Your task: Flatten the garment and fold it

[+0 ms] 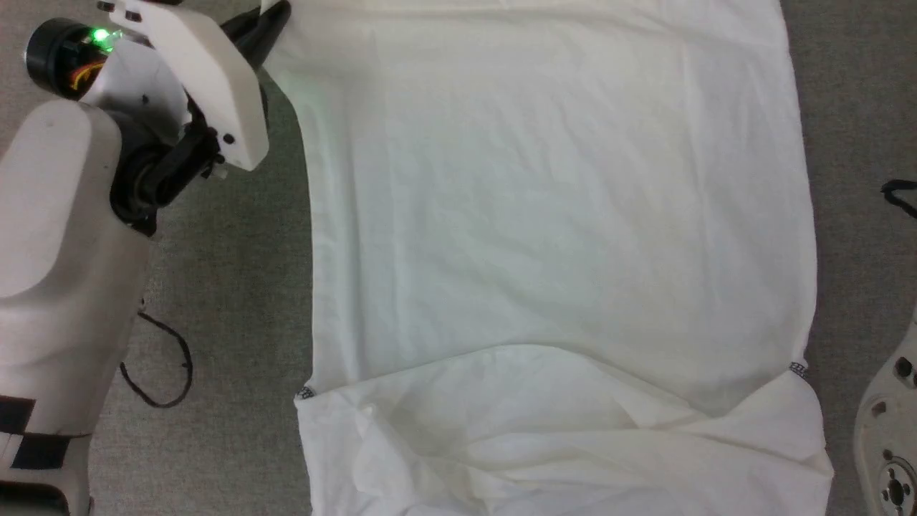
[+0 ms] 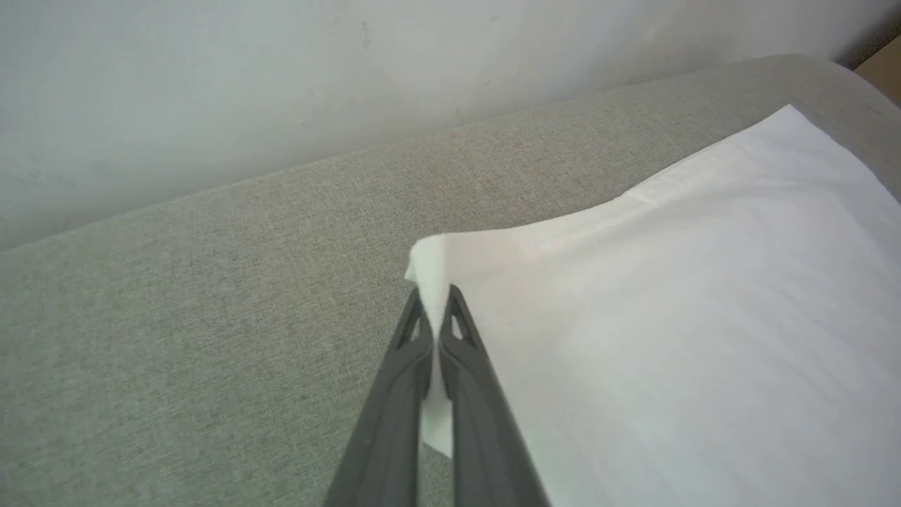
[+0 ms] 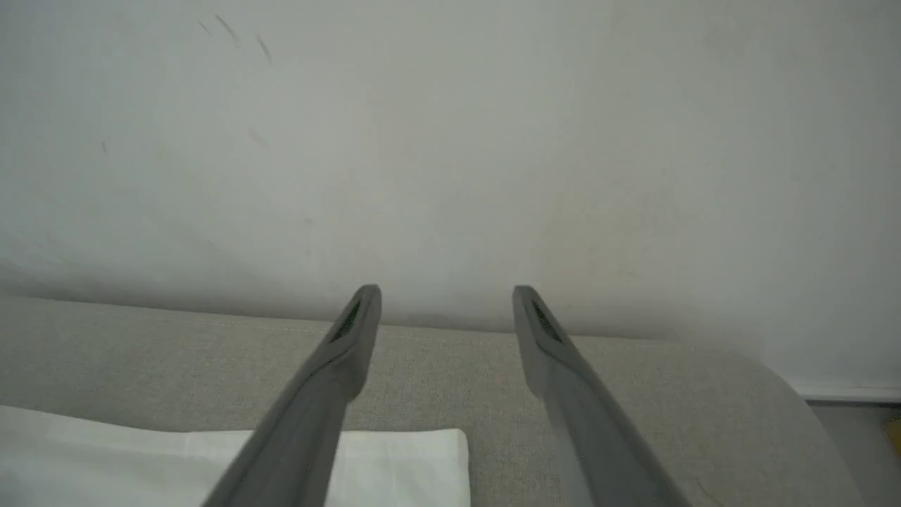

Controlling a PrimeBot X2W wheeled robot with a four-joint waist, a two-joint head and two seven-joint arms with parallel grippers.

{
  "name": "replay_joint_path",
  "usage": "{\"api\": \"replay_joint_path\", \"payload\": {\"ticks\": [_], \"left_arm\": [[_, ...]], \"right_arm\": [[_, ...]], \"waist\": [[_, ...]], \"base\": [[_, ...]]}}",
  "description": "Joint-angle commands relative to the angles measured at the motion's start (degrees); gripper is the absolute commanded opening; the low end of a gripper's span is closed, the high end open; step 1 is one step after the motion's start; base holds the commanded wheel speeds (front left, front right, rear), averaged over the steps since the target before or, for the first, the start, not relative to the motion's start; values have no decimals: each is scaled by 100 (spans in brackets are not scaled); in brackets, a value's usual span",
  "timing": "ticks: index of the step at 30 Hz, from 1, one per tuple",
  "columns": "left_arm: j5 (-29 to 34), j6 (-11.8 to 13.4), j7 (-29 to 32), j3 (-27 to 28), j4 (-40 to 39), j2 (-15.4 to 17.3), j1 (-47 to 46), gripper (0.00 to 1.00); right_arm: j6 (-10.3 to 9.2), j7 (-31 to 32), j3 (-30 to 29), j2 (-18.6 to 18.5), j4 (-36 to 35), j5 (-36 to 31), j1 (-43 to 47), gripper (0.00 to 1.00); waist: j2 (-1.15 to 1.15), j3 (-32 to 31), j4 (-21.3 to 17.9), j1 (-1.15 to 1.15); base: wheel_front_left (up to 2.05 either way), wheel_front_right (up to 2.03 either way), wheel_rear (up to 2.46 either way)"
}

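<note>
One grey, woven-fabric worktop [image 1: 229, 287] runs across the scene, and its far edge meets a plain pale wall [image 3: 450, 141]. Spread on it is the garment [image 1: 559, 215] — a white, thin shirt lying mostly flat from the far edge to the near edge of the head view. Its broad middle is smooth with faint creases. Along the near side a band of the cloth is folded over and lies in loose wrinkles.

On the left, the robot's pale left arm [image 1: 57, 215] reaches toward the far-left corner of the garment. The left hand [image 2: 436, 303] is closed tight on that corner: a strip of white cloth is pinched between the two dark fingers, and a tuft of it stands up just past the fingertips.

The right hand [image 3: 447, 296] has its fingers spread wide with nothing between them — it points toward the wall, with another corner of the garment lying near its left finger.

A thin black cord [image 1: 165, 365] loops on the worktop to the left of the garment. Two tiny patches of grey-black zigzag stitching [image 1: 306, 393] show at the shirt's side edges, near the fold.
</note>
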Motion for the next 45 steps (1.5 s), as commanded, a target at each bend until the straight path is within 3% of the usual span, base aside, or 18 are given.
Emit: {"api": "replay_joint_path", "payload": {"ticks": [1,4,8,19,27,28,29,30,38,45], "left_arm": [[-22,-18,-37,-29,-15,-44,-73,0],[-23,-21,-85,-76,0,-107,-150,0],[-46,-25,-145,-132,40,-161,-259,0],[-185,-35,-326,-306,142,-262,-585,0],[-351,-38,-472,-493,239,-270,-756,0],[-377,-38,-490,-512,254,-259,-776,0],[-400,-38,-508,-529,268,-246,-795,0],[-424,-38,-527,-547,285,-232,-812,0],[-585,-39,-890,-551,460,-121,-877,0],[-308,41,-1823,-260,544,22,-1155,0]], "right_arm": [[-3,143,-96,72,150,-90,-52,100],[-3,819,-264,202,596,-433,-107,100],[-3,1387,-333,288,677,-743,-50,100],[-3,1778,-742,360,362,-1465,80,100],[-3,2053,-986,390,302,-1390,83,100],[-3,2072,-998,391,303,-1356,84,79],[-3,2090,-1015,391,305,-1318,80,36],[-3,2107,-1025,391,306,-1300,83,0],[-3,1710,-983,392,224,-1033,17,0],[-3,836,-1011,392,216,-870,-291,0]], "waist": [[0,149,136,0],[0,281,227,0],[0,434,327,0],[0,819,555,0],[0,975,665,0],[0,988,675,0],[0,1001,681,0],[0,1010,685,0],[0,789,606,0],[0,561,486,0]], "base": [[0,0,0],[0,0,0],[0,0,0],[0,0,0],[0,0,0],[0,0,0],[0,0,0],[0,0,0],[0,0,0],[0,0,0]]}}
